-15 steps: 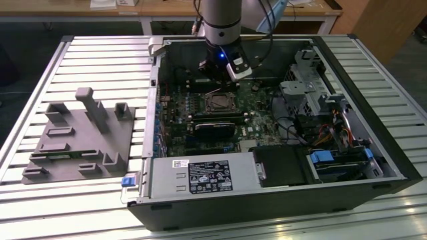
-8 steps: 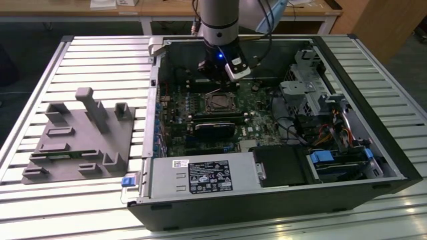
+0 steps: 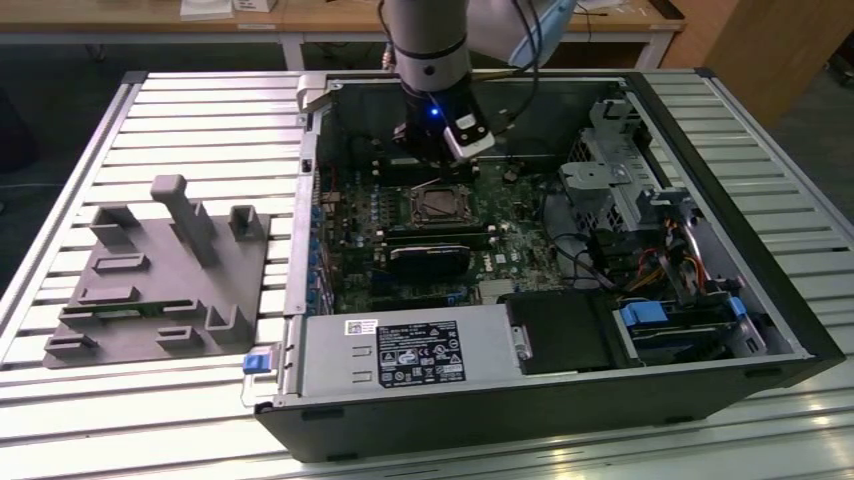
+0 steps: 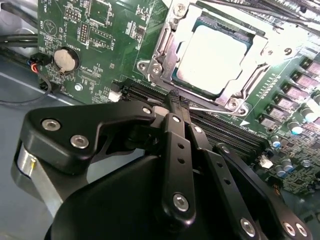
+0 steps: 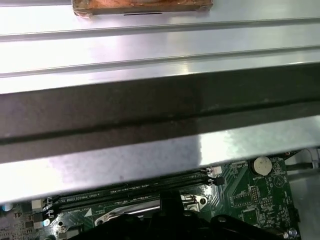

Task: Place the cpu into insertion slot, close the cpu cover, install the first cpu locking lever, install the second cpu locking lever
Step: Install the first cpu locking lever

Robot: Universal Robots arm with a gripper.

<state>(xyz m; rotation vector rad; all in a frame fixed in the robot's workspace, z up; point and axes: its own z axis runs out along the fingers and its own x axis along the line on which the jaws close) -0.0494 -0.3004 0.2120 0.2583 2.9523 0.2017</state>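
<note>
So in the exterior view the arm comes down into the open computer case, which sits on a slatted metal table. The gripper hangs right over the green motherboard, just beside the insertion slot, on its far side from the camera. A grey plastic fixture sits well apart on the exterior view's left.

The second wrist view is the useful one. The cpu is already seated in the socket, silver top facing up, and the cpu cover lies flat around it, so the chip shows through its window. The gripper sits just off one edge of the cover, over the black memory slots. A thin silver rod runs along that edge, right by the tip. The gripper is shut, though I honestly can't tell if it's clamped on anything. A coin battery sits off to the side.

The first wrist view shows the case wall, the table slats, and the gripper low over the board.
</note>
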